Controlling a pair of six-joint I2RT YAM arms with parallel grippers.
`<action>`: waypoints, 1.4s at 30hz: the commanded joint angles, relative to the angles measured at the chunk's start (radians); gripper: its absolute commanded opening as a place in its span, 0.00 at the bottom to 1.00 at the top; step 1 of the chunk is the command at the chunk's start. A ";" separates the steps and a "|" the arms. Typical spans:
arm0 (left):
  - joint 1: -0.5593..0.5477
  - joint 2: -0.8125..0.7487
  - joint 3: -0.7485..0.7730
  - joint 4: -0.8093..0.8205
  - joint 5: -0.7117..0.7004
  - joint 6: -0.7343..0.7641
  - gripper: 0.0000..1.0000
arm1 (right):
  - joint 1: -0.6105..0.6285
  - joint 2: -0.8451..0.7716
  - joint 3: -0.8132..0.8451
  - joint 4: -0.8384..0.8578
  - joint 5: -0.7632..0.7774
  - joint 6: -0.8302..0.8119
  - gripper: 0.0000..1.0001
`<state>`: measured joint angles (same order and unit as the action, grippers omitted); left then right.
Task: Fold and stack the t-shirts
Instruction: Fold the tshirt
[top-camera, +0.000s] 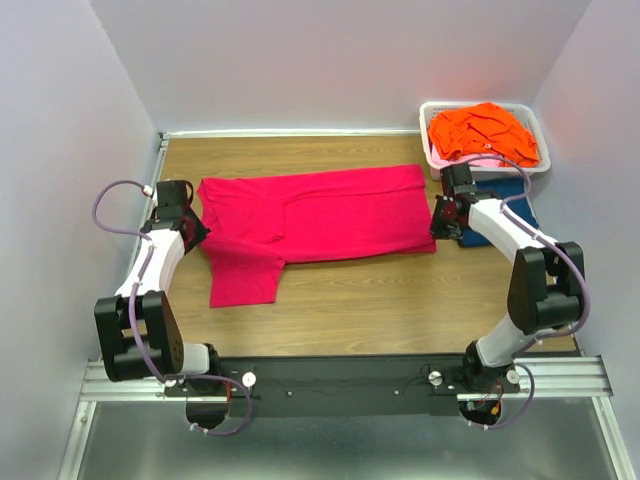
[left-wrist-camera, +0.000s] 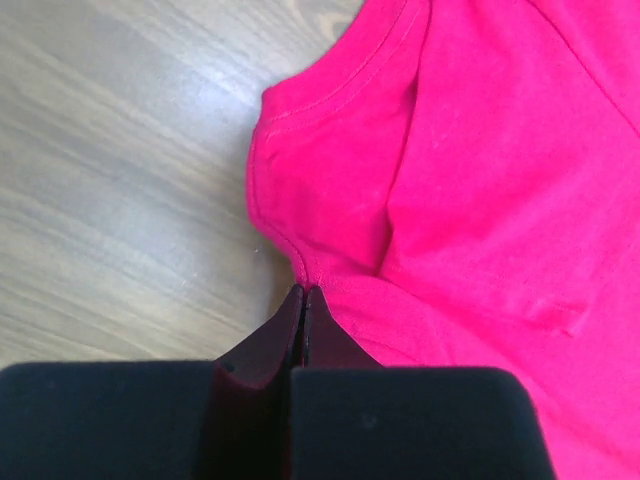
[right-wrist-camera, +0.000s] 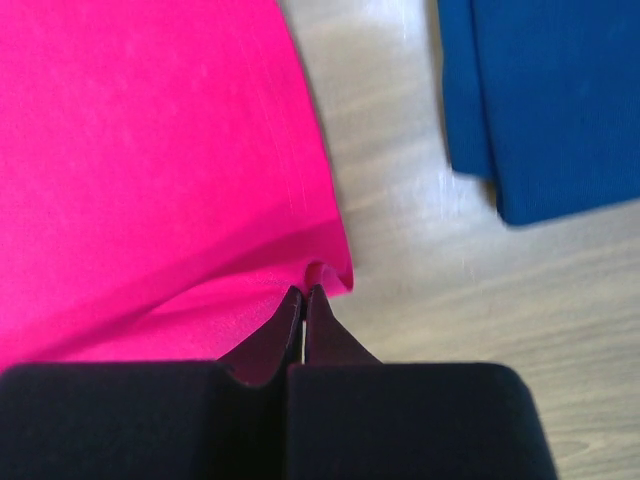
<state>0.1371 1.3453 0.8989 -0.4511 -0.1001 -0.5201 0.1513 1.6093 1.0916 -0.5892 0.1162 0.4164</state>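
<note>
Item one: we record a magenta t-shirt (top-camera: 320, 215), partly folded mid-tabletop (top-camera: 360, 300), one sleeve trailing toward the near edge.
Left pincer (left-wrist-camera: 303, 292): jaws together, pinching the shirt's left edge by a stitched seam.
Right pincer (right-wrist-camera: 303, 292): jaws together, nipping its right hem corner.
Item two: a dark blue t-shirt (right-wrist-camera: 560, 100), folded, just beside the magenta one.
Item three: orange t-shirts (top-camera: 485, 135), heaped in a white basket (top-camera: 478, 103), far right corner.

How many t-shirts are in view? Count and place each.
3. The magenta t-shirt lies partly folded on the table; the orange t-shirt is heaped in the basket, far right; the dark blue t-shirt lies just nearer than it. The basket may hide more.
</note>
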 joint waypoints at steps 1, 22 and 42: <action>0.002 0.066 0.052 0.023 -0.004 0.011 0.00 | -0.007 0.072 0.079 -0.021 0.072 -0.018 0.01; 0.010 0.255 0.159 0.126 0.031 -0.001 0.00 | -0.019 0.316 0.358 -0.003 0.149 -0.059 0.01; 0.009 0.296 0.190 0.163 0.007 -0.014 0.00 | -0.021 0.385 0.416 0.058 0.175 -0.065 0.01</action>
<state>0.1402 1.6176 1.0615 -0.3126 -0.0738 -0.5285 0.1421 1.9617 1.4841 -0.5663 0.2279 0.3653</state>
